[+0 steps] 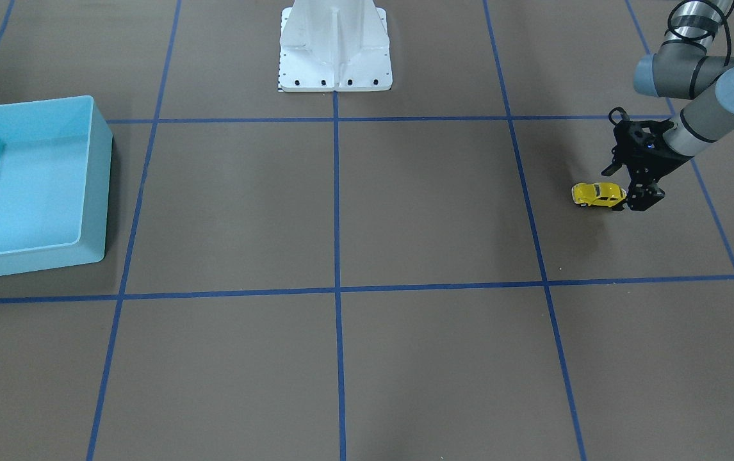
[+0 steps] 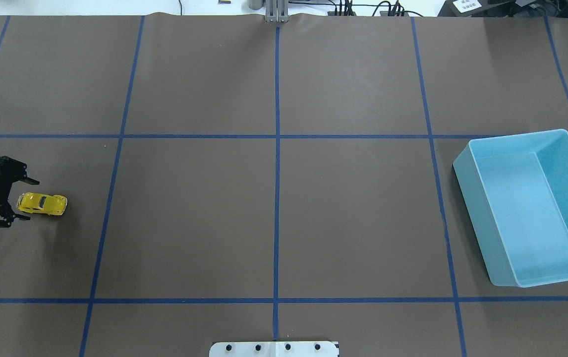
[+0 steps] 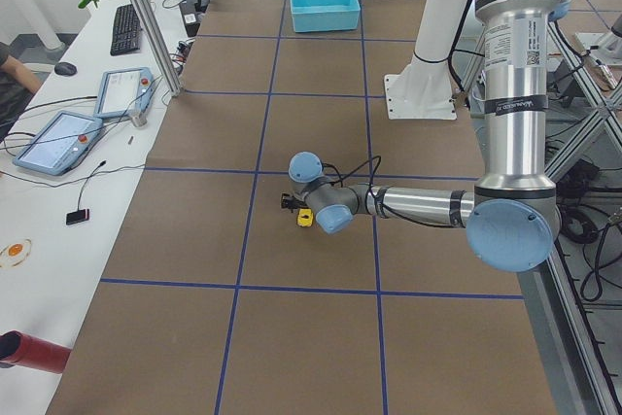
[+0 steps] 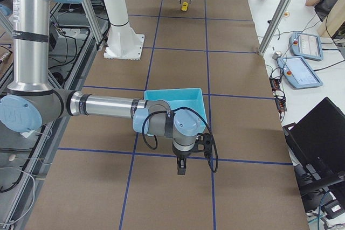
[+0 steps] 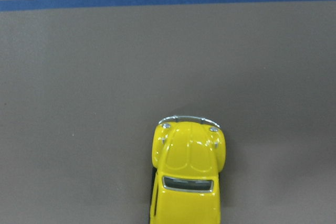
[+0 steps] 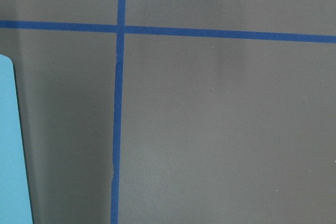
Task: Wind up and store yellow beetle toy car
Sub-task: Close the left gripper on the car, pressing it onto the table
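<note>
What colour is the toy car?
Yellow; the car shows best in the left wrist view.

Front cam sits across the table [image 1: 405, 358], faces the robot base [image 1: 335, 51], steep down. Overhead cam looks fwd from behind the base, so both share the yellow toy car [image 1: 598, 194] and blue bin [image 1: 34, 186], mirrored. Side cams look along the table from each end, wider. L wrist cam is close above the car. R wrist cam is close over tape lines [image 6: 119, 27], bin edge at left.
</note>
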Available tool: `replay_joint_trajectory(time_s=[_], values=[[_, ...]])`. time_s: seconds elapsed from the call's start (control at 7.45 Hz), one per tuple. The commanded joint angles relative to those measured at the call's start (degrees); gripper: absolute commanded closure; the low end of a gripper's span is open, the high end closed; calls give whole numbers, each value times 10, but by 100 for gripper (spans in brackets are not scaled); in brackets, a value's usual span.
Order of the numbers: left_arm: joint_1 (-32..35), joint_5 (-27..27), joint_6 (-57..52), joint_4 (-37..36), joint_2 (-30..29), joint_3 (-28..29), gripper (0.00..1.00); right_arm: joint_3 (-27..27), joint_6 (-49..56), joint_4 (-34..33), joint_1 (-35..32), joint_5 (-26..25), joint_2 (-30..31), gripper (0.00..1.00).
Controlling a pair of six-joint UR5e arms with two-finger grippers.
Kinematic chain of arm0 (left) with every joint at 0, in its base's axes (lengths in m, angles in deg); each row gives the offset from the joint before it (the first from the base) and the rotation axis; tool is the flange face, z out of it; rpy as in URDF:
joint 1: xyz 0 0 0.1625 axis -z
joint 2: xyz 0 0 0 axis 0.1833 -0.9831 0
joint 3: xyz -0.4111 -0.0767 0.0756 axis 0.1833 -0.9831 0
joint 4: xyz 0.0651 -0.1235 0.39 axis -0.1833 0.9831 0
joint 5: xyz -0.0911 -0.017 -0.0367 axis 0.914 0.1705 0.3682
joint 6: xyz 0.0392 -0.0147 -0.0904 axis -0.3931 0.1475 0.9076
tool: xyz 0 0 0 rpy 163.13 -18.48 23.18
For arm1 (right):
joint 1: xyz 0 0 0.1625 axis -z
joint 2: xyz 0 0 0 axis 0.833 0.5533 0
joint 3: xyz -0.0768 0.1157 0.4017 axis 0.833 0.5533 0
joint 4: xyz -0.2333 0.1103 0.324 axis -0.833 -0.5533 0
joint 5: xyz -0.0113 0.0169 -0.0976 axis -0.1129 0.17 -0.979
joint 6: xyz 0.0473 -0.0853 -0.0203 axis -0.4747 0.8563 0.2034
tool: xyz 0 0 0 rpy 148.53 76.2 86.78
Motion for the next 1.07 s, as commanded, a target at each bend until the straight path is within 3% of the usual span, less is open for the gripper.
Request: replay_joint_trajectory(time_s=[0.0,0.27,0.81,0.94], values=[[-8,-1,0,7,-1,0,18,0,0,0,0,0,0,1],[-15,-1,0,7,-1,0,24,0,0,0,0,0,0,1],[-15,-1,-1,7,-1,-2,70,0,0,0,0,0,0,1],[-15,-1,-2,7,-1,-15,77,0,0,0,0,0,0,1]])
